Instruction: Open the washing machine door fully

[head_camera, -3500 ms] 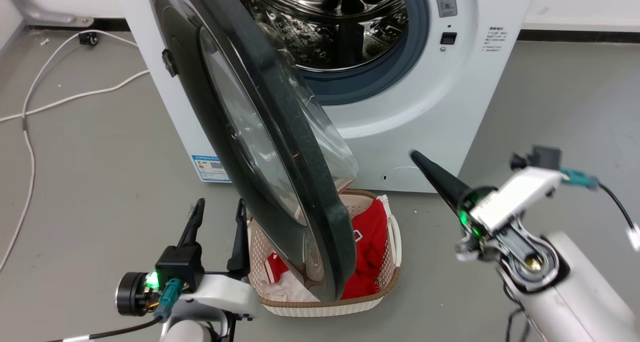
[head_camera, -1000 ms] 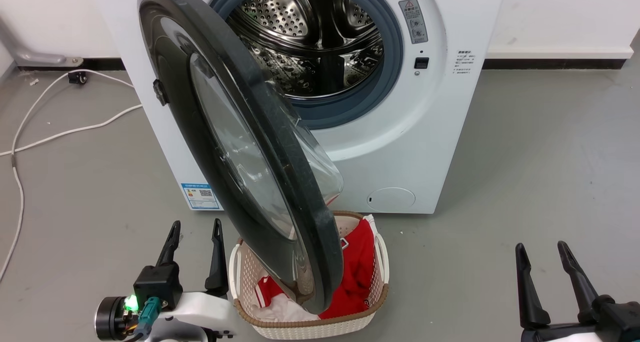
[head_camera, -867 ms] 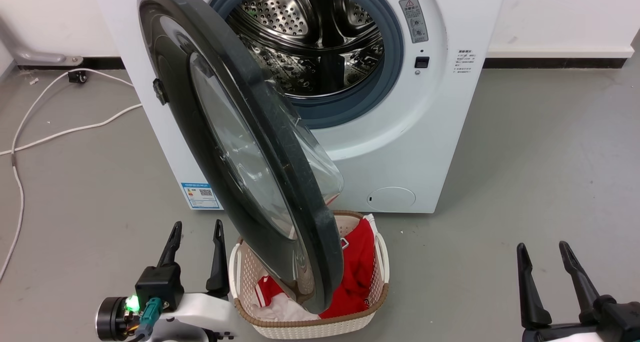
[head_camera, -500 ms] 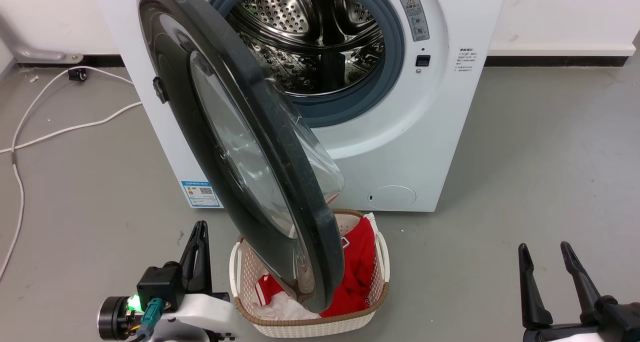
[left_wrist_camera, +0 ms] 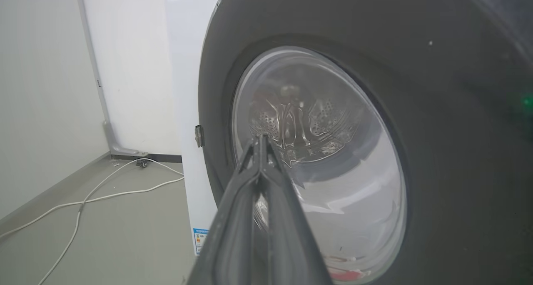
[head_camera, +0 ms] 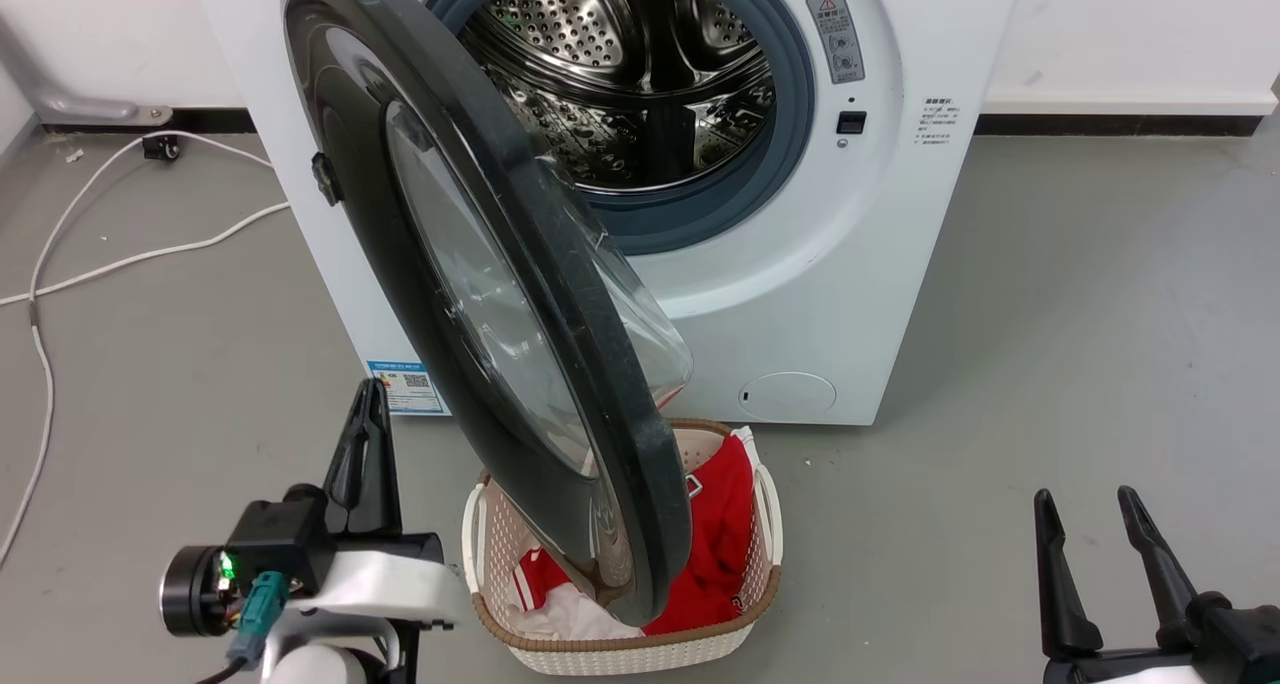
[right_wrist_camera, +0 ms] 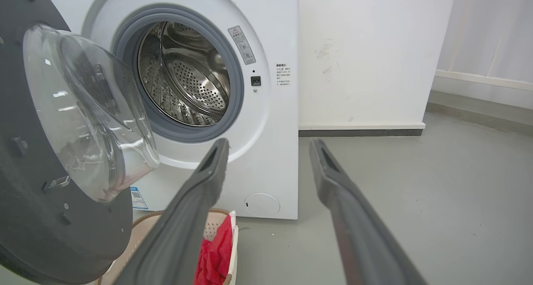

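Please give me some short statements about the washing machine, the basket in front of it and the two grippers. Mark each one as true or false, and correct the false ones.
1. The large round glossy black washing machine door stands partly open, and the perforated steel drum is exposed. True.
2. The left gripper has its two dark fingers spread wide. False: they are pressed together.
3. The right gripper is clamped on the door's rim. False: it is open, apart from the door, and holds nothing.
4. The beige perforated basket under the door's lower edge holds red cloth. True.
5. The white cable lies to the right of the big white washing machine. False: it lies on the floor to its left.
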Tool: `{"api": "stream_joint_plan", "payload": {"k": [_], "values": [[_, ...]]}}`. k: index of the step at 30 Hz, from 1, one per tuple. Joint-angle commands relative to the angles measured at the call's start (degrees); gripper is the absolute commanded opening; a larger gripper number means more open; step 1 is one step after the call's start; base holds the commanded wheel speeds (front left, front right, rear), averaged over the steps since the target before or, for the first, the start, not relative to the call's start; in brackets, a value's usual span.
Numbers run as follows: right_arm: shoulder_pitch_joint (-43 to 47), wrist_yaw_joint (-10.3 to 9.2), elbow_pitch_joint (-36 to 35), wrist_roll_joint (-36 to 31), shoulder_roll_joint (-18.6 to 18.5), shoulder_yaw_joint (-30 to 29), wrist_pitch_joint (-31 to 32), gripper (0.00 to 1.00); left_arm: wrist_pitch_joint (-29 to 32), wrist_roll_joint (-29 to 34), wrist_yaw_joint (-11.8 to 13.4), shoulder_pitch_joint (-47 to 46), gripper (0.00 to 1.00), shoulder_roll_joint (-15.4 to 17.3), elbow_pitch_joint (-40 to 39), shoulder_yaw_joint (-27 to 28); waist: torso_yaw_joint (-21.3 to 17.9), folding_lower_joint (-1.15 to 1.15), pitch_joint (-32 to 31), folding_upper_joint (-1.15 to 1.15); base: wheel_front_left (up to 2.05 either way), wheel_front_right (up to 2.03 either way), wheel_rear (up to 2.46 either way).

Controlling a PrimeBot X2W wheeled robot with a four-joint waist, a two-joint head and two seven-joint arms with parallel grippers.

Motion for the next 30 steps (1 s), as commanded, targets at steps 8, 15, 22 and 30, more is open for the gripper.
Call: {"api": "stream_joint_plan", "payload": {"k": [8,15,22,30], "values": [[-0.9,-0.02,0.4,0.1,0.2,0.1,-0.2,1.00,-0.2,1.4,-0.3,-4.1,0.00,0.0,-9.0,1.0,0.1,0.00,-0.1,0.00,0.00,0.00,0.00],[-0.6,-0.02,0.3,-0.1,0.2,-0.1,0.0,1.00,-0.2,2.9,-0.1,-7.9,0.00,0.4,-17.3,1.6,0.0,0.00,-0.5,0.00,0.00,0.00,0.00],[-0.1,-0.02,0.5,0.1,0.2,-0.2,-0.1,1.00,-0.2,3.8,-0.5,-11.8,0.00,0.7,-23.9,0.5,0.0,0.00,-0.9,0.00,0.00,0.00,0.00],[0.2,-0.02,0.4,0.2,0.2,0.1,0.2,1.00,0.8,2.9,-2.5,-15.1,0.00,0.3,-29.1,-8.2,-0.5,0.00,-1.0,0.00,0.00,0.00,0.00]]}}
